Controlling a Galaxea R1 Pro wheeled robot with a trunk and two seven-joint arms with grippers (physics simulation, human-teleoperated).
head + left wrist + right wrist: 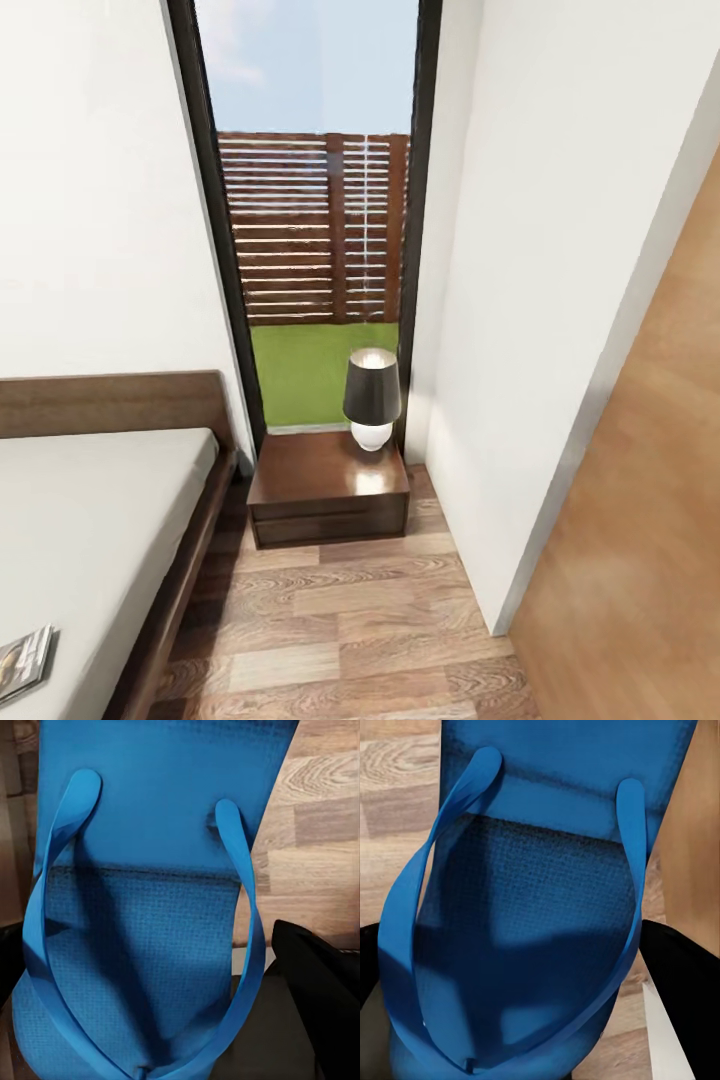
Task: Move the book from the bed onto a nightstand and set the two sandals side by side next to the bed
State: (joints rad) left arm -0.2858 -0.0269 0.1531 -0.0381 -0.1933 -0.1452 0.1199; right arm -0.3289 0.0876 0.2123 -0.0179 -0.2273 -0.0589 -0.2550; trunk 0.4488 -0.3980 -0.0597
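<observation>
The book (24, 662), a thin paperback, lies on the grey mattress of the bed (100, 520) at the head view's lower left. The dark-brown nightstand (328, 487) stands between the bed and the white wall, under a tall window. In the left wrist view a bright blue sandal (150, 832) sits strap side up between the black fingers (319, 982) of my left gripper (161, 975), above the wood floor. The other blue sandal (555, 885) sits the same way in my right gripper (525, 979), whose fingers (686, 982) flank it.
A table lamp (372, 397) with a dark shade stands on the nightstand's back right part. A white wall corner (500, 600) and a wooden panel (640, 560) close in on the right. A strip of plank floor (340, 620) runs between bed and wall.
</observation>
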